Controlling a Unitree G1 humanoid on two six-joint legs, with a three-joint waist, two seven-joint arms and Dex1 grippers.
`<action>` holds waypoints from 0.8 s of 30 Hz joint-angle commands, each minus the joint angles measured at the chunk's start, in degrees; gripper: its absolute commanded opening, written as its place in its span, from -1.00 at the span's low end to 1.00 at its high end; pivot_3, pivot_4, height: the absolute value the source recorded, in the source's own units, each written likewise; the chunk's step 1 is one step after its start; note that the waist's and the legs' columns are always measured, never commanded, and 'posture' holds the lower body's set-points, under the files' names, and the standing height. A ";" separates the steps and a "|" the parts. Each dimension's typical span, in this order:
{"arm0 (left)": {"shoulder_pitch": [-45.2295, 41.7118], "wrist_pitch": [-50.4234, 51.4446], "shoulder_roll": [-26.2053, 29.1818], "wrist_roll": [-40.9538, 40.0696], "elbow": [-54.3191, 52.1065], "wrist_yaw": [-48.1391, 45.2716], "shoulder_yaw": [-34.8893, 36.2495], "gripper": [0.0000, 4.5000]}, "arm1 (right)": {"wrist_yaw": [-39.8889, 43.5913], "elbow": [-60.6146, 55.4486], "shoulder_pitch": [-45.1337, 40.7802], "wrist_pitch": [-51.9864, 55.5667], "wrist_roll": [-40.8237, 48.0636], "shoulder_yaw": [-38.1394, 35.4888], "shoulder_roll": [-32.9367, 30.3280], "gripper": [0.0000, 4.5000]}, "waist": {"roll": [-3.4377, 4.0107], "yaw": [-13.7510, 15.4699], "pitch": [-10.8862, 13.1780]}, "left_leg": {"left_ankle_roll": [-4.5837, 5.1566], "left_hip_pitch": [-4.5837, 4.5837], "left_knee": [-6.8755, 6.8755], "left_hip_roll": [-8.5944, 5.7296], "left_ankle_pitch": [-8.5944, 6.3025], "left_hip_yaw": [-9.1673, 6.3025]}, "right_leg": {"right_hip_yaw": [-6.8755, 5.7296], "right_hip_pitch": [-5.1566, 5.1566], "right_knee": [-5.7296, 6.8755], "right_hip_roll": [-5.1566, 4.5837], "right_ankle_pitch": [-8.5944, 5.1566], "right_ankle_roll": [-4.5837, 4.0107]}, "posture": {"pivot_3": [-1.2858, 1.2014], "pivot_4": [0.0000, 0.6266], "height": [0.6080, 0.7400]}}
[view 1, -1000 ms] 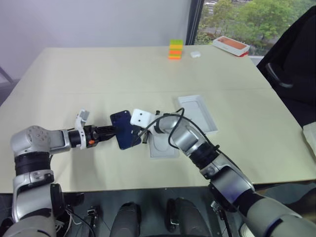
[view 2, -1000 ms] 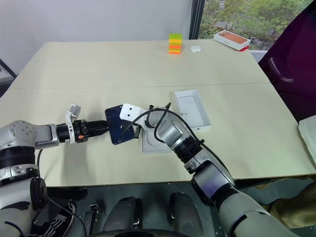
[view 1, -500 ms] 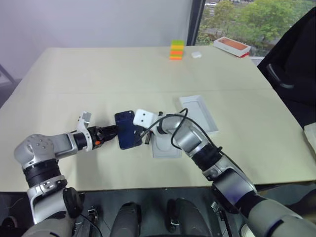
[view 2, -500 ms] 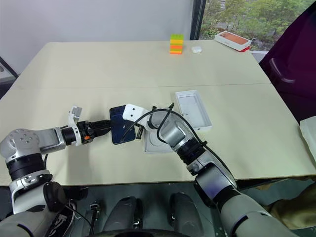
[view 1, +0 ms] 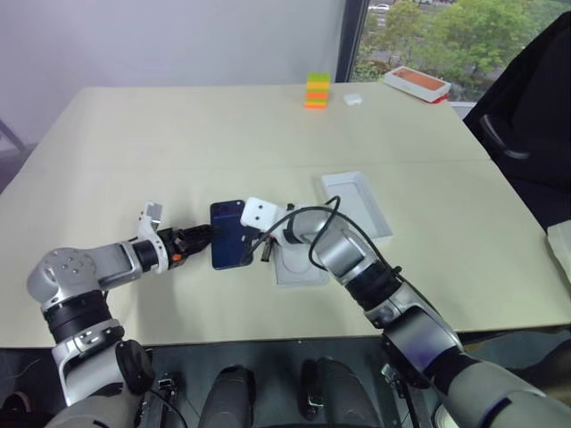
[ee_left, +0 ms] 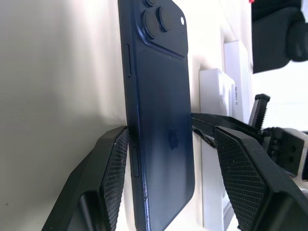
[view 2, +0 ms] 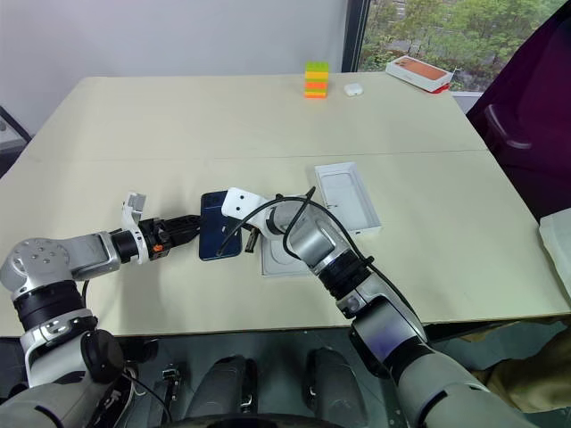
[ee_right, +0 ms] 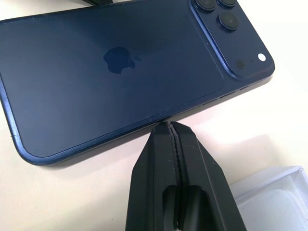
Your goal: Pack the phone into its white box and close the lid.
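Note:
The phone (view 1: 229, 234) lies back up on the table, dark navy, with its camera cluster at the far end. My left gripper (view 1: 203, 239) reaches in from the left and stands open around it. In the left wrist view one finger (ee_left: 118, 159) rests against the phone's (ee_left: 159, 120) buttoned long edge, and the other finger (ee_left: 240, 173) stays clear of it. My right gripper (ee_right: 168, 126) is shut, its tips touching the opposite long edge of the phone (ee_right: 115, 72). The white box (view 1: 299, 267) sits just right of the phone, partly under my right arm. The lid (view 1: 357, 207) lies open side up farther right.
At the table's far side stand a stack of coloured blocks (view 1: 317, 90), a small white case (view 1: 353, 99) and an orange-topped box (view 1: 417, 83). A dark chair (view 1: 526, 116) stands off the right edge. The table's front edge runs close below the arms.
The phone has turned so its long sides run straighter away from me, and my left gripper has swung round with it. The right gripper has kept its place.

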 commanded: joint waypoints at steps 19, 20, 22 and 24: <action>0.17 0.77 -1.16 -20.18 5.21 6.82 2.14 0.31 | 1.02 -1.56 1.02 -1.35 1.21 3.15 3.03 -0.99 | -0.04 -0.17 0.03 | -0.01 -0.07 -0.09 0.00 -0.01 -0.02 | -0.05 -0.05 -0.13 0.01 0.00 0.00 | 0.03 -0.52 1.00; 0.14 0.77 -1.12 -21.64 4.83 7.02 1.70 0.31 | 0.99 -1.55 1.02 -1.38 1.19 3.14 3.02 -0.99 | -0.04 -0.15 0.03 | -0.01 -0.10 -0.09 0.01 -0.01 -0.03 | -0.05 -0.08 -0.13 0.01 0.00 0.00 | 0.03 -0.52 1.00; -0.05 0.77 -1.88 -21.86 6.29 8.60 3.17 0.31 | 0.94 -1.47 0.98 -1.60 1.09 3.21 3.00 -0.99 | -0.04 -0.11 0.03 | -0.02 -0.10 -0.10 0.03 -0.01 -0.05 | -0.06 -0.07 -0.13 0.00 0.00 0.00 | 0.03 -0.52 1.00; 0.16 0.77 -2.05 -22.96 6.91 9.83 3.70 0.31 | 0.99 -1.52 1.01 -1.64 1.06 3.23 2.98 -0.99 | -0.04 -0.12 0.03 | -0.02 -0.09 -0.10 0.03 -0.01 -0.05 | -0.06 -0.07 -0.13 -0.02 0.00 0.00 | 0.03 -0.52 1.00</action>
